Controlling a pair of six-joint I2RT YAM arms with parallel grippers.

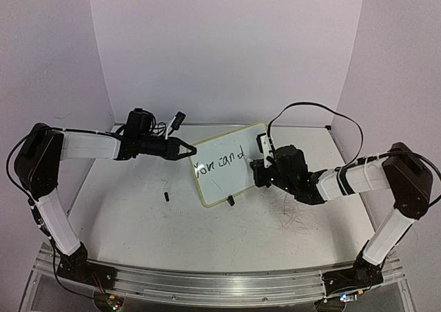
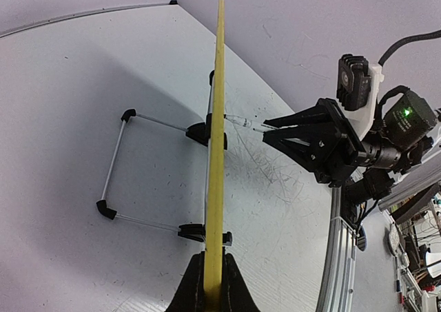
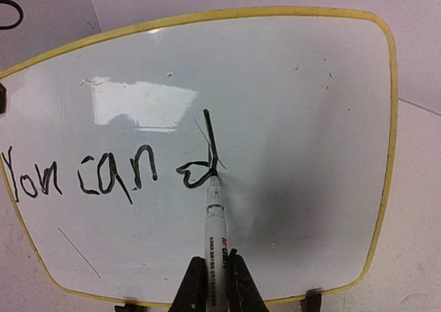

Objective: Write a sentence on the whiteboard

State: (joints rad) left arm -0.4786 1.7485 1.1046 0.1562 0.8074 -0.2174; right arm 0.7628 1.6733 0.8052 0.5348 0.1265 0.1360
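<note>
**Mid-word, with the board braced**

Closed together at the right gripper (image 3: 215, 288) on the white-barrelled, black-tipped marker pen (image 3: 214, 212), with no more gap than the barrel itself fills. Gripped low on the barrel, probably to leave the tip clear of the fingers and in view. Touching tip to the small rectangular whiteboard with a pale yellow rim (image 3: 296, 98), right at the foot of the upright stroke of a "d".

Closed likewise at the left gripper (image 2: 212, 284), biting flat across the yellow rim at the board's left edge, seen edge-on from that wrist. Held so, by the look of it, to brace the board against the push of the pen. Otherwise likely to slide or rock on the thin wire stand with black corner pieces (image 2: 114, 164) behind it.

Propped on that stand near the middle of the pale table (image 1: 207, 236), between the two arms, with the writing face turned toward the right wrist. Reads "You can d" in thin black handwritten lettering (image 3: 105, 176), running left to right across the middle of the face. Bare on the right half, so room enough for more words. About halfway through the sentence, judging by that.

Also on the table, in front of the board and well apart from it: a small dark object (image 1: 166, 195), too small to identify.
</note>
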